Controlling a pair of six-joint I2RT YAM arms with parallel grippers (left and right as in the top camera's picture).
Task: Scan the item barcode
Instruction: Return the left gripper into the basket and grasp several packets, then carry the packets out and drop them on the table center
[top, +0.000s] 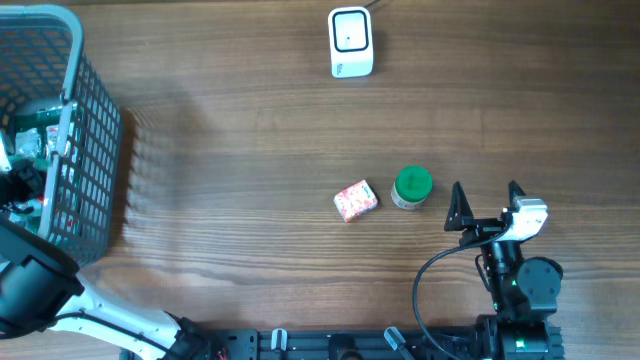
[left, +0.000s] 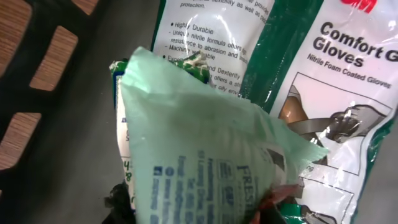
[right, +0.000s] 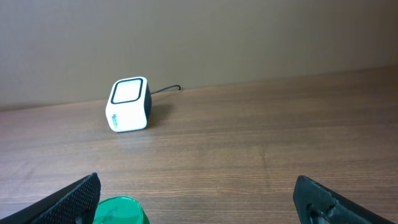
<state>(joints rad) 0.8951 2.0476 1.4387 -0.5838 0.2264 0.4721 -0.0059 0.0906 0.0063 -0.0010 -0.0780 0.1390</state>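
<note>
**Risks at the pick from the basket**

The pale green packet (left: 205, 155) is lying in the grey basket (top: 95, 170) at the left end of the bench (top: 250, 120), resting on a glove pack (left: 336, 93). I am seeing the left hand (left: 196, 206) pinching it, with a fingertip pressing in at each lower edge.

Main worry: the packet is soft and crumpled, so it is likely bending in the grip, and I am expecting it could slide out on the lift. I cannot tell how deep the bite is. The glossy glove pack underneath may be getting caught too and coming up with it. The basket wall is standing close, so a snag there is possible.

I am not seeing a barcode clearly, so the packet may be reaching the scanner (top: 351, 42), well apart across the bench, wrong face up.

The right hand (top: 487, 200) is hanging spread wide and empty, near the green-lidded jar (top: 412, 186) and the pink box (top: 356, 200).
</note>
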